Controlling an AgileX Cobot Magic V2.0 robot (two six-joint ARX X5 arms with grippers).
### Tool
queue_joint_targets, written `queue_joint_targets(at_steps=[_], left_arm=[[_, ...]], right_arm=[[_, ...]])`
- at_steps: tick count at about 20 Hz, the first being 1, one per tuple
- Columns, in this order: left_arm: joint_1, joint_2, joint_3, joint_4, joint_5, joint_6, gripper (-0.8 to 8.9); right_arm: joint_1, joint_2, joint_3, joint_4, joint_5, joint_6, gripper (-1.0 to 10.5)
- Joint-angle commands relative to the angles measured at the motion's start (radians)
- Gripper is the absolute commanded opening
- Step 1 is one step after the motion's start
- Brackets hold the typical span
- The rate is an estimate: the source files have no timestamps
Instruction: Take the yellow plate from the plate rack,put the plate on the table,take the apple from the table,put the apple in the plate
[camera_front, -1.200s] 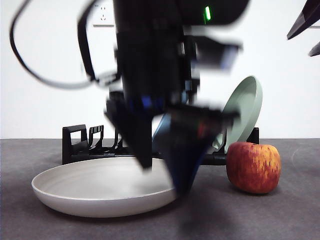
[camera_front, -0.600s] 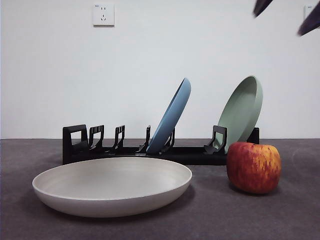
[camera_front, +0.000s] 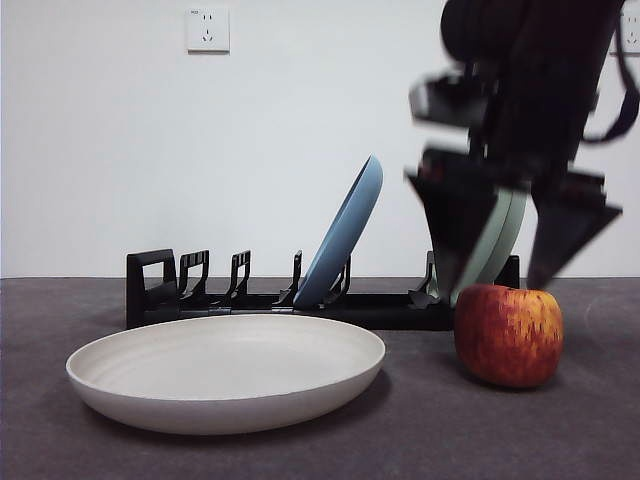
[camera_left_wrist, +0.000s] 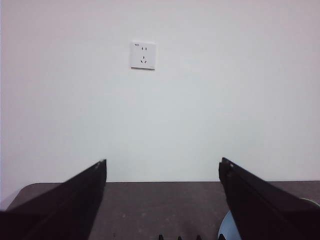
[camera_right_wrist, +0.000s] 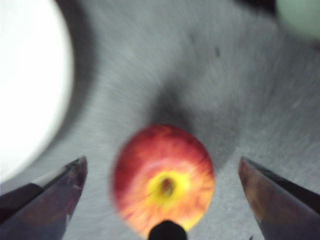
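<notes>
Right gripper (camera_front: 512, 285) just swooped in, fingers spread wide above the apple (camera_front: 508, 335); yellow plate (camera_front: 226, 372) already sits on the table (camera_front: 420, 440) (left gripper (camera_left_wrist: 162, 200) idles, released).

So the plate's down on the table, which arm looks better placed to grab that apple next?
The right. Its end effector hangs open directly above the apple, jaws spread to either side of it. The left end effector is raised and faces the wall, away from the apple. The yellow plate lies on the table.
</notes>
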Motion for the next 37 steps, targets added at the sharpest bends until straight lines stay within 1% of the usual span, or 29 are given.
queue_joint_targets(at_steps=[1, 2, 3, 4, 6, 9, 11, 13, 14, 16, 18, 20, 22, 23, 24, 25, 26, 27, 28, 30, 34, 37], left_arm=[[0.0, -0.006, -0.005, -0.005, -0.018, 0.013, 3.76], [0.0, -0.005, -0.005, -0.01, -0.018, 0.013, 3.76], [0.0, -0.005, -0.005, -0.018, -0.017, 0.013, 3.77], [0.0, -0.005, -0.005, -0.026, -0.017, 0.013, 3.76], [0.0, -0.005, -0.005, -0.039, -0.017, 0.013, 3.76], [0.0, -0.005, -0.005, -0.048, -0.017, 0.013, 3.76], [0.0, -0.005, -0.005, -0.049, -0.017, 0.013, 3.76], [0.0, -0.005, -0.005, -0.051, -0.016, 0.013, 3.76], [0.0, -0.005, -0.005, -0.056, -0.015, 0.013, 3.76], [0.0, -0.005, -0.005, -0.081, -0.011, 0.013, 3.73], [0.0, -0.005, -0.005, -0.118, 0.009, 0.013, 3.73], [-0.001, -0.005, -0.005, -0.175, 0.073, 0.023, 3.72], [-0.002, -0.005, -0.005, -0.243, 0.163, 0.04, 3.72], [-0.002, -0.005, -0.005, -0.289, 0.243, 0.055, 3.65], [-0.002, -0.005, -0.005, -0.33, 0.321, 0.057, 3.32], [-0.002, -0.005, -0.005, -0.383, 0.42, 0.057, 3.0], [-0.002, -0.005, -0.005, -0.427, 0.499, 0.057, 3.0], [-0.002, -0.005, -0.005, -0.476, 0.573, 0.056, 3.0], [-0.002, -0.002, -0.005, -0.508, 0.608, 0.056, 3.0], [-0.002, -0.002, -0.005, -0.552, 0.62, 0.044, 3.01], [-0.002, -0.002, -0.005, -0.571, 0.618, 0.006, 3.01], [-0.002, -0.002, -0.005, -0.575, 0.618, 0.0, 3.01]], right_arm=[[-0.001, 0.077, -0.004, 0.002, 0.002, -0.002, 5.0], [-0.001, 0.103, -0.004, 0.004, 0.002, -0.001, 5.0], [-0.001, 0.123, -0.004, 0.008, 0.002, 0.001, 4.7], [0.0, 0.136, -0.004, 0.011, 0.003, 0.011, 3.5], [0.0, 0.139, -0.004, 0.025, 0.003, 0.019, -0.2], [0.001, 0.105, 0.002, 0.024, 0.011, 0.028, -0.1], [0.004, 0.042, 0.024, 0.013, 0.021, 0.055, -0.1], [0.035, -0.026, 0.077, -0.003, 0.018, 0.074, -0.1], [0.06, -0.051, 0.108, -0.003, -0.004, 0.075, -0.1], [0.124, -0.064, 0.18, -0.001, -0.083, 0.097, -0.1], [0.186, -0.063, 0.224, 0.019, -0.11, 0.096, -0.1], [0.261, -0.051, 0.235, 0.083, -0.111, 0.093, -0.1], [0.325, -0.031, 0.235, 0.124, -0.11, 0.093, -0.1], [0.355, -0.013, 0.235, 0.14, -0.109, 0.092, -0.1], [0.375, 0.003, 0.235, 0.151, -0.109, 0.092, -0.1], [0.394, 0.026, 0.235, 0.163, -0.106, 0.091, -0.1], [0.404, 0.045, 0.235, 0.169, -0.106, 0.084, -0.1], [0.412, 0.072, 0.235, 0.178, -0.103, 0.076, -0.1], [0.416, 0.097, 0.235, 0.187, -0.1, 0.073, -0.1], [0.416, 0.157, 0.235, 0.207, -0.08, 0.065, -0.1], [0.414, 0.281, 0.235, 0.217, -0.024, 0.039, -0.1], [0.414, 0.337, 0.235, 0.227, -0.023, 0.039, 0.0]])
